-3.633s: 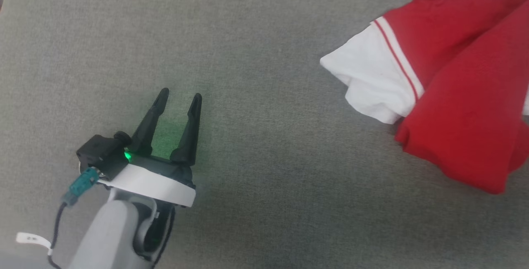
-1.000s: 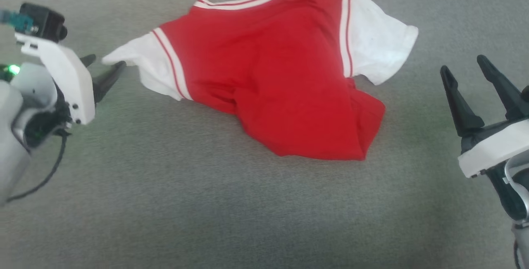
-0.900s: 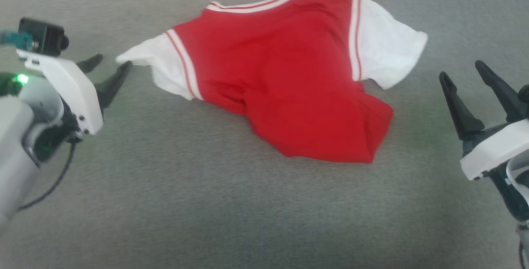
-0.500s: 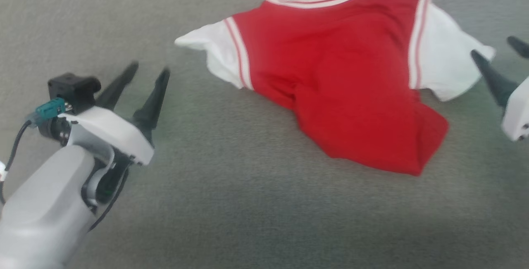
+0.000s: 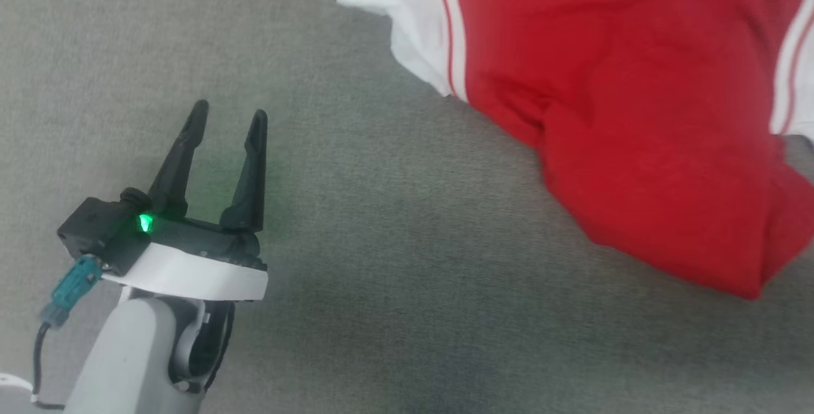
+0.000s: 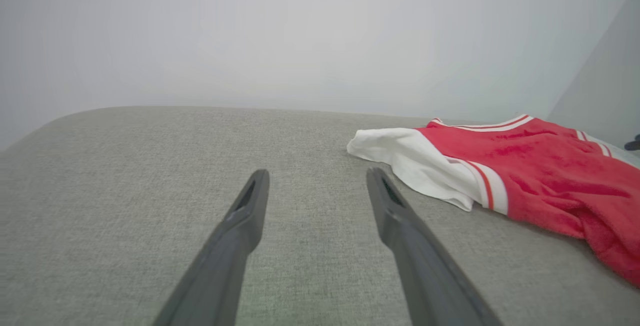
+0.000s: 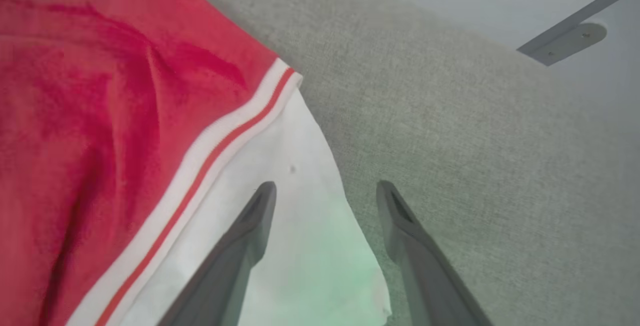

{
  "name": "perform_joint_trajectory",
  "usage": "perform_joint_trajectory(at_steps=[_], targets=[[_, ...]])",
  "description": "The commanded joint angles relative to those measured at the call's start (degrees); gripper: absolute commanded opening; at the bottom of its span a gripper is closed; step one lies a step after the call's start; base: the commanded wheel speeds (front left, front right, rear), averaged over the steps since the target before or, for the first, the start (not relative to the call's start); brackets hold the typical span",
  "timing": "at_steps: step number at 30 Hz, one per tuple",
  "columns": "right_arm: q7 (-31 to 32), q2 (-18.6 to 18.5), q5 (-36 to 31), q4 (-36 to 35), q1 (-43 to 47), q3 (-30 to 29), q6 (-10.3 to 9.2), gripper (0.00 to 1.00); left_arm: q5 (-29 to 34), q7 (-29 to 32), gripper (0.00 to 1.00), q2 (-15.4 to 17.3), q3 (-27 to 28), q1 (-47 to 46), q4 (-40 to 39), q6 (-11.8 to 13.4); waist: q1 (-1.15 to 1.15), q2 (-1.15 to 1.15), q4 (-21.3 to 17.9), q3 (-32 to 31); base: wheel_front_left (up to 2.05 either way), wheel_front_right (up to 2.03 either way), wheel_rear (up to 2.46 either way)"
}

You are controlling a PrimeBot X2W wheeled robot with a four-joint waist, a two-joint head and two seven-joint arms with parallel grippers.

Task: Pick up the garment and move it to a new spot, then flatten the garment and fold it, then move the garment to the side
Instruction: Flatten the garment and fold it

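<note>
Since a second ago my left claw (image 5: 229, 109) has barely moved and stays clear of the white sleeve (image 5: 413, 39) tip. It now sits well apart over the bare grey fabric surface (image 5: 381, 287), fingers spread wide and holding nothing. The garment (image 5: 623, 96) lies rumpled on that surface off to this claw's right, and my right claw (image 7: 326, 186), also wide and empty, straddles the edge of the other white sleeve (image 7: 295, 246); whether it touches I cannot tell.

grey fabric surface (image 5: 381, 287), pale plain wall (image 6: 300, 30), grey bracket (image 7: 565, 41)
</note>
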Motion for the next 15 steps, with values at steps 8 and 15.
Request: perform_joint_trajectory(at_steps=[8,15], targets=[[5.05,-0.24,1.85,5.0,-4.56,5.1,-0.01,1.0,5.33,-0.28,1.0,-4.97,5.1,0.62,-1.7,-3.89,0.0,0.0,2.49,3.82,0.0,0.0,0.0],[4.91,-0.13,3.37,5.56,-4.96,7.66,-0.02,0.0,4.91,-0.28,1.0,0.57,0.71,-5.35,-2.35,-4.43,0.0,0.0,0.8,3.81,0.0,0.0,0.0]])
